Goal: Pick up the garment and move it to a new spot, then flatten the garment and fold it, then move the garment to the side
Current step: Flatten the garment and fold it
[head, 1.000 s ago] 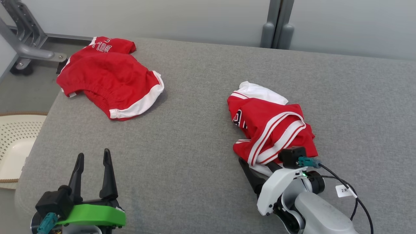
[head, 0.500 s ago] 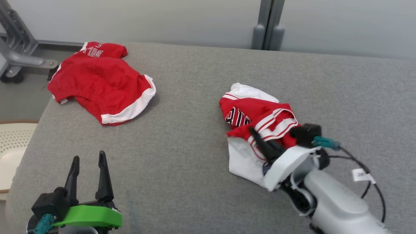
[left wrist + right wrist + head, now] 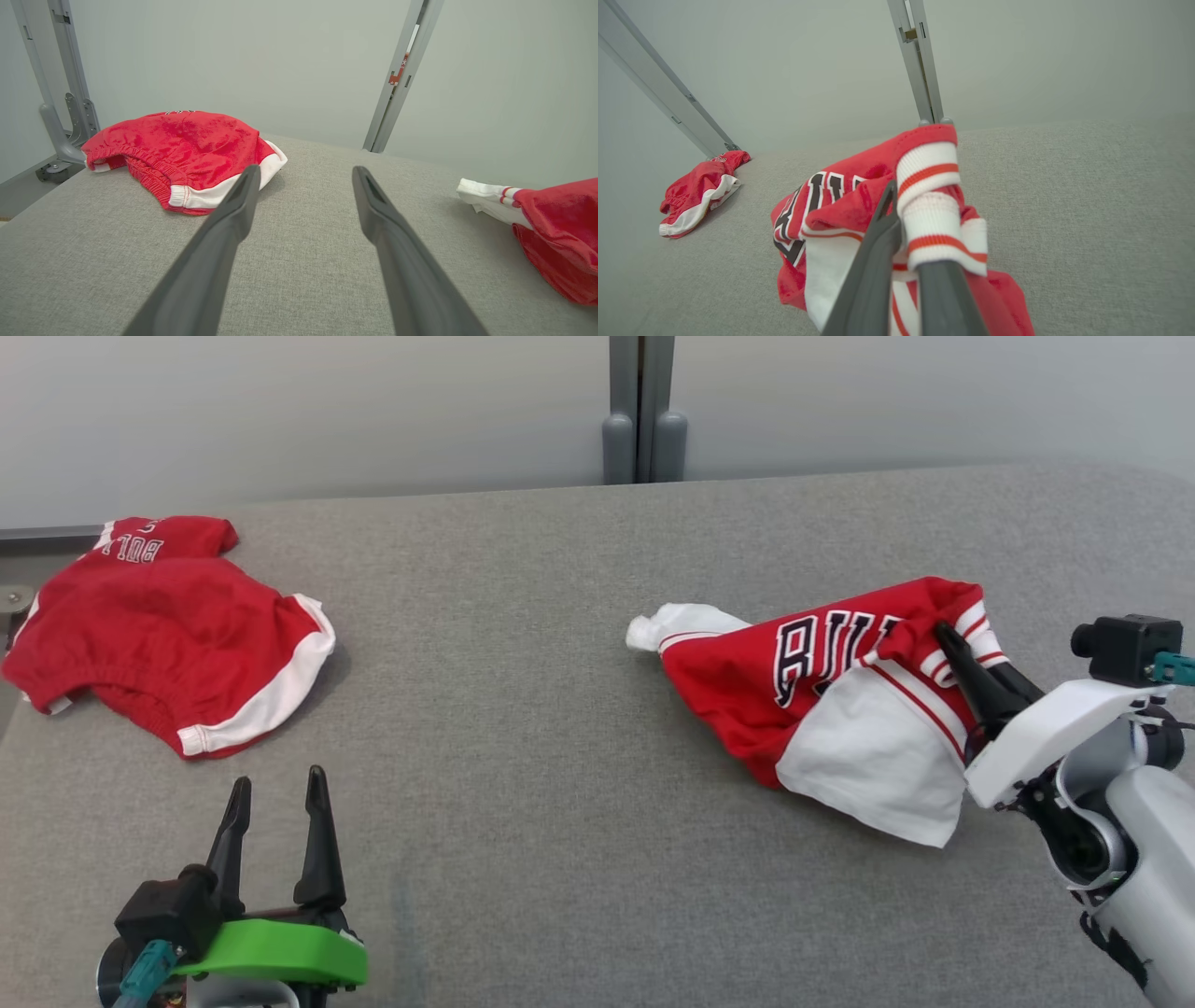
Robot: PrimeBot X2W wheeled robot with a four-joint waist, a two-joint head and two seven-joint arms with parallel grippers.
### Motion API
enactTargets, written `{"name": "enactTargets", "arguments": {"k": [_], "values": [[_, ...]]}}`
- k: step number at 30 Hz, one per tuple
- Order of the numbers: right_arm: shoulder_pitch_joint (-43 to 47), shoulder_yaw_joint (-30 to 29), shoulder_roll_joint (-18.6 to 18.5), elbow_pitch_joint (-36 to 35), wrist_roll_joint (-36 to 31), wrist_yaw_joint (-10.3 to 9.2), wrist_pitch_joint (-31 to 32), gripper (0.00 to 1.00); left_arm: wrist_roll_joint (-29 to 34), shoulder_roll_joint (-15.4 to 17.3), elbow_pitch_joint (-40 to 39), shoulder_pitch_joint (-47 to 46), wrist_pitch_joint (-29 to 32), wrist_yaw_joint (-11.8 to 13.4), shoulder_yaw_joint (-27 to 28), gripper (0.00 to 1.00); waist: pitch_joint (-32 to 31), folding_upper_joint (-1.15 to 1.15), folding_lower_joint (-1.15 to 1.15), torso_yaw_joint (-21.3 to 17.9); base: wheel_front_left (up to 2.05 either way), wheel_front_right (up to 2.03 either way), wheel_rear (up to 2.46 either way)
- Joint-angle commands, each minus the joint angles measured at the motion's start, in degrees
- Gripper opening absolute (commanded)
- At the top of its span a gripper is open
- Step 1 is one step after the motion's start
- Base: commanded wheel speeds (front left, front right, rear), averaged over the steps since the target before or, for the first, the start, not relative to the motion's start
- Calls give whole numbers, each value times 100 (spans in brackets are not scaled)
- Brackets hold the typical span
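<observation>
The garment (image 3: 822, 691) is a red and white jersey with dark lettering, lifted at its right end while its left end trails on the grey table (image 3: 560, 616). My right gripper (image 3: 945, 637) is shut on its striped white-and-red trim (image 3: 931, 205), with cloth draped over the fingers. The garment (image 3: 556, 228) also appears at the right edge of the left wrist view. My left gripper (image 3: 276, 788) hovers open and empty near the table's front left, and its two dark fingers (image 3: 233, 214) stand well apart.
A second red garment with a white band (image 3: 159, 625) lies at the table's far left, also seen as red garment (image 3: 187, 149) and red garment (image 3: 698, 191). A grey post (image 3: 642, 411) stands behind the table against a pale wall.
My right gripper closed on the jersey's trim and lifted it up and to the right, stretching the jersey out. The head camera has turned, shifting the whole picture. The left gripper stayed open.
</observation>
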Motion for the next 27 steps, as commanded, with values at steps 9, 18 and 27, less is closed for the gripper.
{"name": "enactTargets", "arguments": {"k": [9, 18, 27], "values": [[-326, -90, -479, 1032, 64, -5, 249, 100, 118, 15, 98, -424, -3, -53, -142, 100, 576, 0, 0, -77, 0, 0, 0], [-479, -436, -213, 1815, -605, -5, -933, 100, 52, 16, 256, -312, -3, -74, -136, 100, 207, 0, 0, -100, 0, 0, 0], [457, -1091, 452, 1687, -1349, -5, -953, 100, -112, 15, 228, -108, -3, -60, -225, 100, -148, 0, 0, -153, 0, 0, 0]]}}
